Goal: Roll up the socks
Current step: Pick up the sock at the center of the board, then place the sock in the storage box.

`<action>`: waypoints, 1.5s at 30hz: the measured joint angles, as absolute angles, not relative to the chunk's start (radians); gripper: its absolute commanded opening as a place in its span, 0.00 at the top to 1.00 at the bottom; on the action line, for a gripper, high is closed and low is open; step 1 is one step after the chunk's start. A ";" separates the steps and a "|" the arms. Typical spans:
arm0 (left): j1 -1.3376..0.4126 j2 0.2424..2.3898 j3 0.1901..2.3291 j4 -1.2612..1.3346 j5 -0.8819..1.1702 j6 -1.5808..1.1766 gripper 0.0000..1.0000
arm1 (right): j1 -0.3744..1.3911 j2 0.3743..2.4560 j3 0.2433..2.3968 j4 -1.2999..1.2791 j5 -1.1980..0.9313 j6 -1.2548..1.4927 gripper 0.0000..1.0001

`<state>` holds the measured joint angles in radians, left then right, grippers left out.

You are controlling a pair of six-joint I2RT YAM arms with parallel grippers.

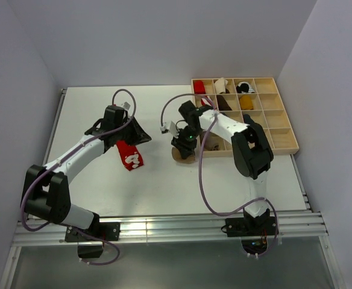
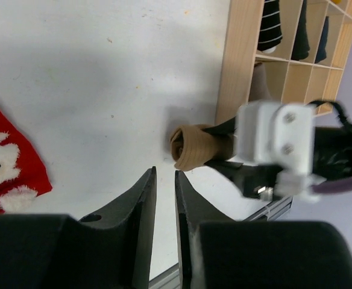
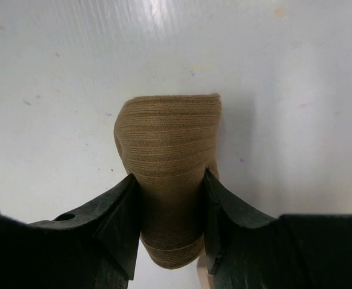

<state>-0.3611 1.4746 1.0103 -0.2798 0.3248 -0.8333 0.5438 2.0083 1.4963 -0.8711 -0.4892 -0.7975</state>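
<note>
The tan-brown sock (image 3: 167,138) is a rolled bundle gripped between the fingers of my right gripper (image 3: 170,174), low over the white table. In the top view my right gripper (image 1: 185,143) holds this sock (image 1: 181,156) just left of the wooden tray. It also shows in the left wrist view (image 2: 195,147). The red sock with white marks (image 1: 131,155) lies flat on the table, and its edge shows in the left wrist view (image 2: 7,168). My left gripper (image 1: 141,137) hovers just above and beside it. Its jaws (image 2: 165,171) leave only a narrow gap and hold nothing.
A wooden compartment tray (image 1: 282,129) stands at the back right and shows in the left wrist view (image 2: 236,60). It holds sock bundles: red (image 1: 199,86), black (image 1: 243,87), mustard (image 1: 246,102) and dark brown (image 1: 225,103). Grey walls close in on both sides.
</note>
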 measured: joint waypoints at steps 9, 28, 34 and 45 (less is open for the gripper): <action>-0.347 1.377 0.985 -0.301 0.324 -0.825 0.77 | 0.410 2.001 1.767 -0.958 -0.599 -0.700 1.00; -0.340 1.343 0.982 -0.299 0.396 -0.762 0.78 | -0.002 1.642 1.378 -0.699 -0.282 -0.482 1.00; -0.336 1.345 0.982 -0.299 0.409 -0.741 0.78 | 0.010 1.600 1.216 -0.569 -0.105 -0.461 1.00; -0.329 1.353 0.982 -0.302 0.423 -0.721 0.78 | 0.063 1.593 1.064 -0.406 0.112 -0.469 1.00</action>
<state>-0.3286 1.3529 0.9817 -0.3023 0.4229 -0.7208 0.0631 1.5929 1.0641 -0.4061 0.1123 -0.4694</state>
